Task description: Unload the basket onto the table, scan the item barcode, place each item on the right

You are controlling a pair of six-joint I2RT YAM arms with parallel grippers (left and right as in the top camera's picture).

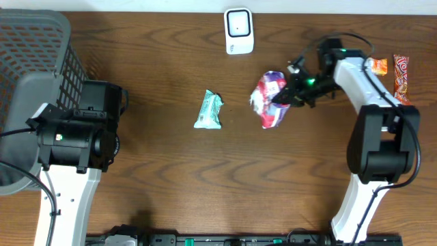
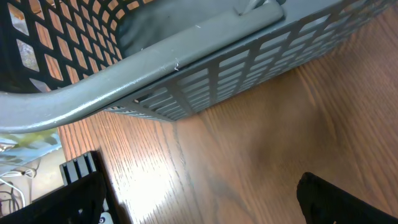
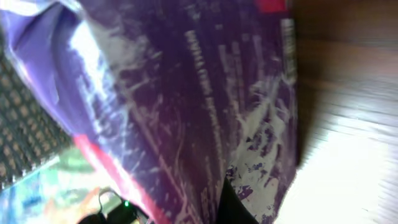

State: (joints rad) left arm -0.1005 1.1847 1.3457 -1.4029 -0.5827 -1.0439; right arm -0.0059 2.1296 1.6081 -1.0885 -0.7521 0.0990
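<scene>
A purple, red and white snack bag (image 1: 270, 100) hangs tilted above the table right of centre, pinched at its right edge by my right gripper (image 1: 289, 96). The right wrist view is filled by the bag (image 3: 186, 106), with one dark fingertip (image 3: 235, 205) pressed into its lower edge. The white barcode scanner (image 1: 239, 31) stands at the back edge, a short way behind and left of the bag. My left gripper (image 2: 202, 199) rests open by the basket at the far left, with only bare wood between its fingers.
A grey mesh basket (image 1: 31, 75) fills the back left corner, close over the left arm. A teal packet (image 1: 209, 110) lies mid-table. Two orange and red snack packets (image 1: 401, 76) lie at the right edge behind the right arm.
</scene>
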